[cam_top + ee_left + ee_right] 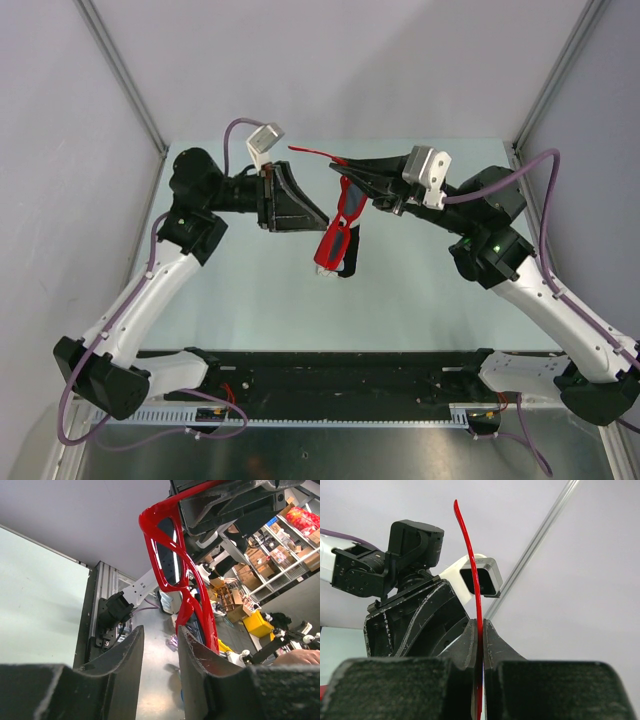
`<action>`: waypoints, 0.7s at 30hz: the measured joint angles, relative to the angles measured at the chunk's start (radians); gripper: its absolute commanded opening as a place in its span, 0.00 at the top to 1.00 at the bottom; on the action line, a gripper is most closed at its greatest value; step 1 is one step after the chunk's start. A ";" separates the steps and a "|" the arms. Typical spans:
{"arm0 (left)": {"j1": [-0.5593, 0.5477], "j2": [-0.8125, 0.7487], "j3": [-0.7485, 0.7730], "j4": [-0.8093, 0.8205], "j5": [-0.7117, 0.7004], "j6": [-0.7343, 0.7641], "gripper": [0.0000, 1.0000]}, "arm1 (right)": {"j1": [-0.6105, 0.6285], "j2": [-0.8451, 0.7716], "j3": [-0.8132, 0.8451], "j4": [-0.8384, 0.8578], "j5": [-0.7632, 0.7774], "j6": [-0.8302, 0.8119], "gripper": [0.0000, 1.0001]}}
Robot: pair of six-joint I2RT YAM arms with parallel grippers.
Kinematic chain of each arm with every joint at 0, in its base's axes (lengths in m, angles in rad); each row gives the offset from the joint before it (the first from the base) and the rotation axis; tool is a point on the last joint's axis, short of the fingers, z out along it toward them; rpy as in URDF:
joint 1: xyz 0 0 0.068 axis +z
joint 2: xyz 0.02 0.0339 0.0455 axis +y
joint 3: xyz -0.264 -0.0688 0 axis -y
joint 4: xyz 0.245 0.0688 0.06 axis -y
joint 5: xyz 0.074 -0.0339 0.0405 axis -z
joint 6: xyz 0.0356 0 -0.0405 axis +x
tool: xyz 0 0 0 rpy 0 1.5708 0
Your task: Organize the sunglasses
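The red sunglasses hang in the air over the middle of the table, front frame pointing down. My right gripper is shut on one red temple arm, which sticks out past the fingertips. My left gripper is open and empty, just left of the glasses. In the left wrist view the sunglasses hang beyond and slightly right of my left gripper, close to its right finger; I cannot tell if they touch. The right gripper shows above them.
The pale green table lies below both grippers. A black rail runs along the near edge between the arm bases. Grey walls and metal corner posts enclose the back and sides. The left arm fills the left of the right wrist view.
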 measured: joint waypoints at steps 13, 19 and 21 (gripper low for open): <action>-0.025 0.001 0.000 0.002 0.032 -0.009 0.48 | 0.002 0.001 -0.002 0.000 -0.002 -0.006 1.00; -0.029 0.001 0.000 0.005 0.048 -0.018 0.77 | 0.010 0.001 -0.002 0.000 0.003 -0.016 1.00; -0.029 0.001 0.000 0.009 0.051 -0.019 0.81 | 0.015 0.001 -0.002 0.000 0.005 -0.019 1.00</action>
